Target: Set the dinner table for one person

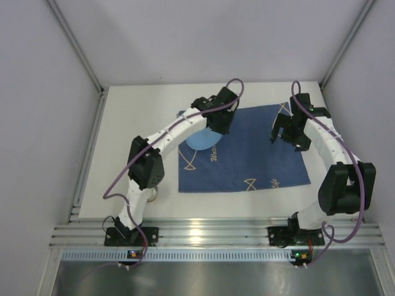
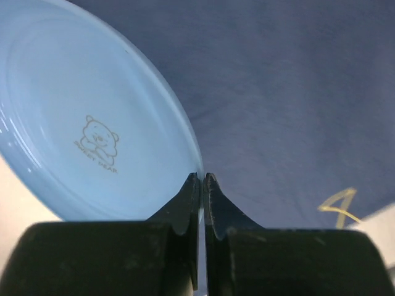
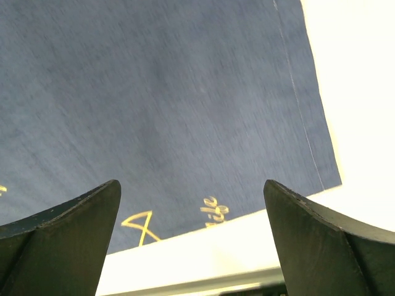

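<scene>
We see the left end effector [image 2: 202,180] clamped on the blue plate [image 2: 92,123], mostly hidden overhead by its arm [image 1: 170,131]; the right end effector [image 3: 191,185] gapes above the cloth [image 3: 154,92] on the tabletop [image 1: 133,117].

Flat matte white dinner table [image 1: 139,111]

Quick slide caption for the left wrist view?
Left claw shut on the rim of the light blue bear-print plate, over the dark blue cloth.

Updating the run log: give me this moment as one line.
left fingers: shut on blue plate rim | right fingers: open, empty, above cloth | plate: near cloth's left edge
</scene>
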{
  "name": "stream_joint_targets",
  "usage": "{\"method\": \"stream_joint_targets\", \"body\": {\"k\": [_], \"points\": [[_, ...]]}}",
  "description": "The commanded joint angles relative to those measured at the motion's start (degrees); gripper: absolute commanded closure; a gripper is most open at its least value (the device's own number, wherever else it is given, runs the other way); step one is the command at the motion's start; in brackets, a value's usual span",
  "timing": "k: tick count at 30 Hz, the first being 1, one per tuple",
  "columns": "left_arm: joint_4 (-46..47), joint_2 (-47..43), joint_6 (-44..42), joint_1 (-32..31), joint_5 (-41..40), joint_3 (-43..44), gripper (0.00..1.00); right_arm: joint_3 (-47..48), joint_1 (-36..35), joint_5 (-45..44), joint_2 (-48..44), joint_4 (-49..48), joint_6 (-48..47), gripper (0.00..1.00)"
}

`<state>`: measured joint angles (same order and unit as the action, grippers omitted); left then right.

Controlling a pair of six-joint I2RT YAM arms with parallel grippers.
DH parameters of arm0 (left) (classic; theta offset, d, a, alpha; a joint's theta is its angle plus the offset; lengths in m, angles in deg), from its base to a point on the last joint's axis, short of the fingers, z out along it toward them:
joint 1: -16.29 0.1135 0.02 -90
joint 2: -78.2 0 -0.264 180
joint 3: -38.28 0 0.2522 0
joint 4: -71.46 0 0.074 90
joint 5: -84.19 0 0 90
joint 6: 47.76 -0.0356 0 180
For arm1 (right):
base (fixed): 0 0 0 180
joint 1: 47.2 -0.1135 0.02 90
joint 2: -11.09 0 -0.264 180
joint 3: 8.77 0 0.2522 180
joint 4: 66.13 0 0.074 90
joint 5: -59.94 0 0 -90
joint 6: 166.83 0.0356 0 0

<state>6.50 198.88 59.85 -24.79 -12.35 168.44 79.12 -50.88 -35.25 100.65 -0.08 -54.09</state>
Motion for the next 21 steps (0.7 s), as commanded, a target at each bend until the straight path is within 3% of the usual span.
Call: {"method": "stream_joint_targets", "body": {"k": [1, 4, 10, 15, 21], "points": [[3.0, 3.7, 0.3, -4.1, 3.5, 9.1, 1.00, -0.1, 1.5, -0.5, -5.5, 4.2, 4.3, 0.00], [2.9, 7.6, 4.3, -5.1, 6.3, 13.5, 1.00, 0.8, 1.5, 0.2, -7.8, 7.0, 5.8, 0.00], [12.0, 10.2, 8.8, -8.0, 11.2, 12.5, 1.00, -2.1, 2.7, 1.2, -13.9, 8.7, 4.5, 0.00], [14.0, 13.1, 11.9, -9.8, 11.6, 14.8, 1.00, -4.4, 2.9, 1.1, -18.4, 10.4, 4.2, 0.00], [19.0, 15.2, 18.1, -10.3, 14.1, 13.0, 1.00, -3.9, 2.4, 2.6, -17.9, 11.4, 3.9, 0.00]]}}
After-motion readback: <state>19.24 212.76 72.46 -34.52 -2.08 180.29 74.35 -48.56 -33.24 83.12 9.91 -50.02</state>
